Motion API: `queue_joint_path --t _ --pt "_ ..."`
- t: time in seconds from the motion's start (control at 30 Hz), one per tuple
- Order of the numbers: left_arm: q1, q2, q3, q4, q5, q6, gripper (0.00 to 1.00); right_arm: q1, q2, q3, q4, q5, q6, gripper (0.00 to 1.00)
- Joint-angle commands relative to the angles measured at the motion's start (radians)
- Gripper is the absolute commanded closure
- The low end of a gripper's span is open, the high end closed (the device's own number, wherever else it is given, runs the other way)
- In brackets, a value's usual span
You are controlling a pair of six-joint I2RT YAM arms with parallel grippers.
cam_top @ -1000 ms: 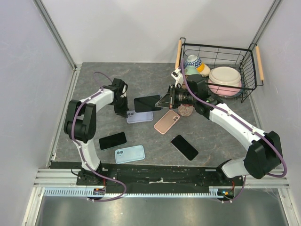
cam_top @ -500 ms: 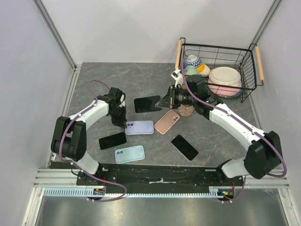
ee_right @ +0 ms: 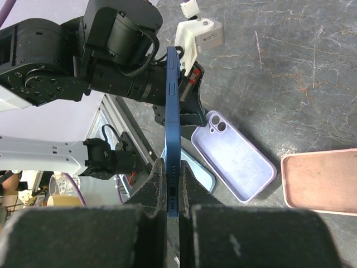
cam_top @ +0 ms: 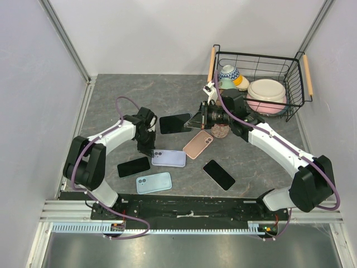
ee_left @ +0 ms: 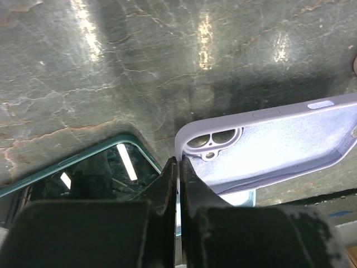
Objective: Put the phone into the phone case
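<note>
My right gripper (cam_top: 202, 118) is shut on a blue phone (cam_top: 174, 123) and holds it above the table; in the right wrist view the phone (ee_right: 172, 100) stands edge-on between the fingers (ee_right: 159, 167). My left gripper (cam_top: 148, 147) is shut on the camera-hole corner of an open lilac phone case (cam_top: 169, 158), which it holds cavity-up just above the table. In the left wrist view the case (ee_left: 279, 139) runs off to the right from the gripper (ee_left: 179, 163). The case (ee_right: 234, 159) lies below and to the right of the held phone in the right wrist view.
A pink case (cam_top: 198, 144), a black phone (cam_top: 218, 174), a dark phone with a teal edge (cam_top: 133, 166) and a light blue case (cam_top: 154, 182) lie around. A small cup (cam_top: 220, 130) stands by the right arm. A wire basket (cam_top: 290, 84) with bowls is back right.
My left gripper has moved the lilac case toward the near edge, away from under the held phone. The right gripper and its phone have stayed still.
</note>
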Motion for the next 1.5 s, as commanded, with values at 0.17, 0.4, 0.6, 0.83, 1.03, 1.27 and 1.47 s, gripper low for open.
queue_joint_path --t 0.17,0.4,0.6,0.83,1.03,1.27,1.47 --pt "0.015 0.033 0.012 0.003 -0.048 -0.052 0.98 -0.002 -0.003 0.004 0.063 -0.017 -0.004 1.0" --pt "0.032 0.066 -0.009 0.023 -0.074 -0.055 0.98 -0.002 0.003 0.004 0.057 -0.02 -0.009 1.0" --pt "0.048 0.079 -0.025 0.037 -0.068 -0.041 0.98 -0.002 0.007 -0.001 0.059 -0.021 -0.007 1.0" --pt "0.046 0.022 -0.019 0.062 -0.002 -0.006 0.36 -0.002 0.015 -0.001 0.057 -0.026 -0.007 1.0" --pt "0.046 0.008 0.001 0.065 0.046 -0.001 0.32 -0.002 0.02 0.002 0.059 -0.028 -0.009 1.0" --pt "0.092 -0.087 0.037 0.045 0.047 -0.011 0.25 -0.002 0.01 -0.004 0.054 -0.023 -0.007 1.0" --pt "0.236 -0.173 0.025 0.101 0.262 -0.024 0.23 -0.002 0.018 -0.001 0.054 -0.025 -0.007 1.0"
